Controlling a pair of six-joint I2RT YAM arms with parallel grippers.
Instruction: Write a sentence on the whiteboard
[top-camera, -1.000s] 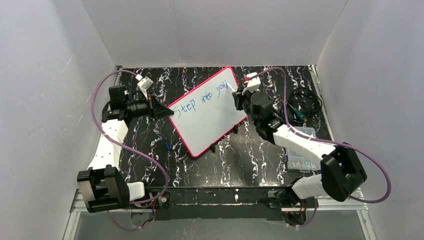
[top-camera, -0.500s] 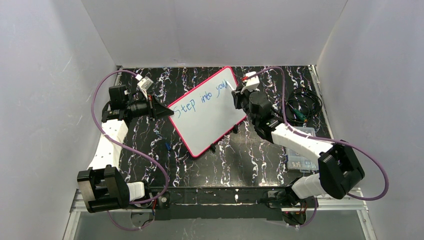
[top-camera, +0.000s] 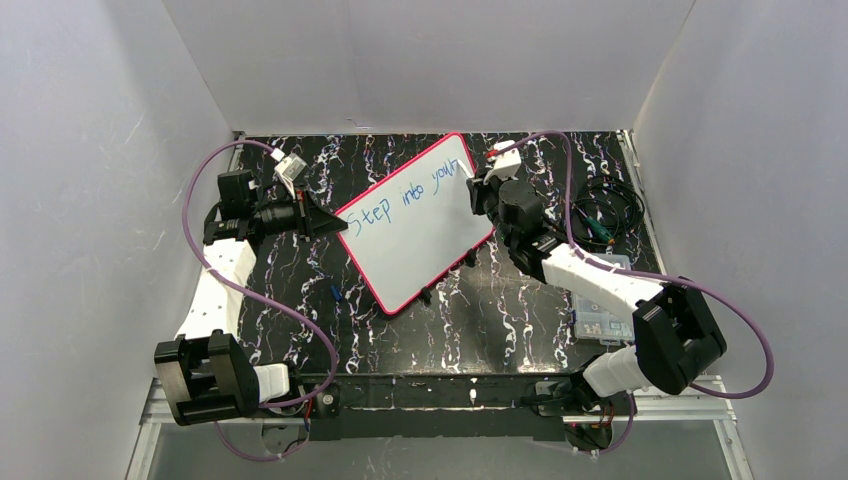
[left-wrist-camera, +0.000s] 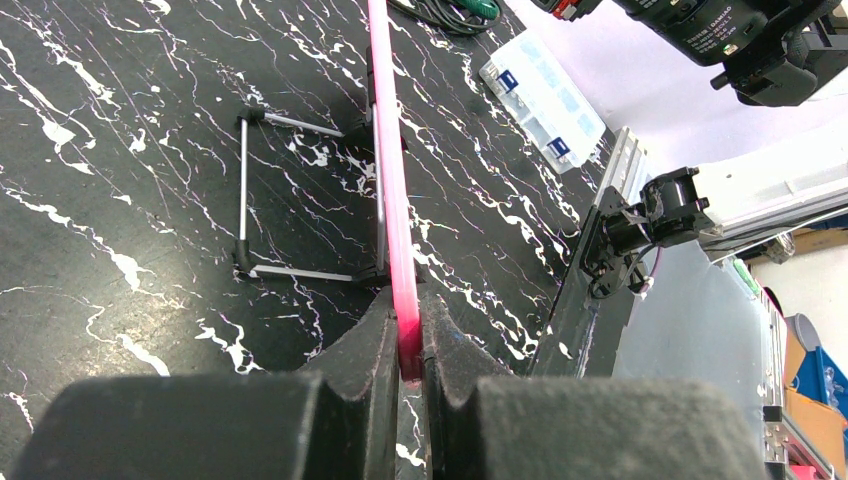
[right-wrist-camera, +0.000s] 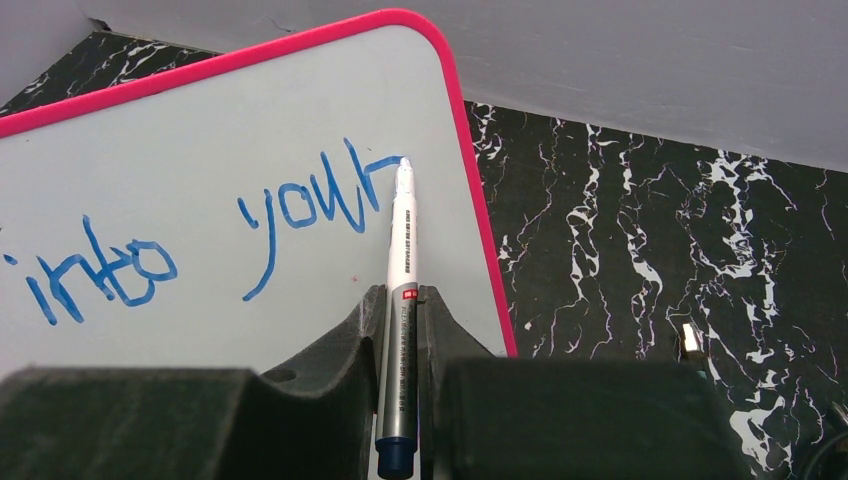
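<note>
Your whiteboard (top-camera: 415, 222) sits mid-table toward the back. It is turned askew, with one rounded corner near the back wall and the opposite one pointing toward the arm bases. The sentence (top-camera: 405, 195) runs in blue along its upper part and reads "Step into your". Below that line the board is bare white, so you have plenty of room there. In the right wrist view the last stroke of "your" ends just short of the pink frame, which leaves you very little board past the tip.

The marker pen (right-wrist-camera: 400, 290) is pinched between the fingers of the right gripper (right-wrist-camera: 400, 300), with its tip at the end of the "r", apparently on the surface. The left gripper (left-wrist-camera: 405, 322) is clamped on the board's pink edge at its left corner.

From the left wrist you see the board edge-on only, so its face is hidden there. A wire stand (left-wrist-camera: 300, 190) shows beside it, feet on the table (top-camera: 500, 320). The right wrist view cuts off "Step", and in the top view the pen shows only as a thin white stick.

A clear compartment box (top-camera: 603, 300) lies partly under your right forearm. Dark cables (top-camera: 608, 215) are bunched near the right wall. A small blue thing (top-camera: 336, 293), too small to identify, lies just off the board's near-left edge.
</note>
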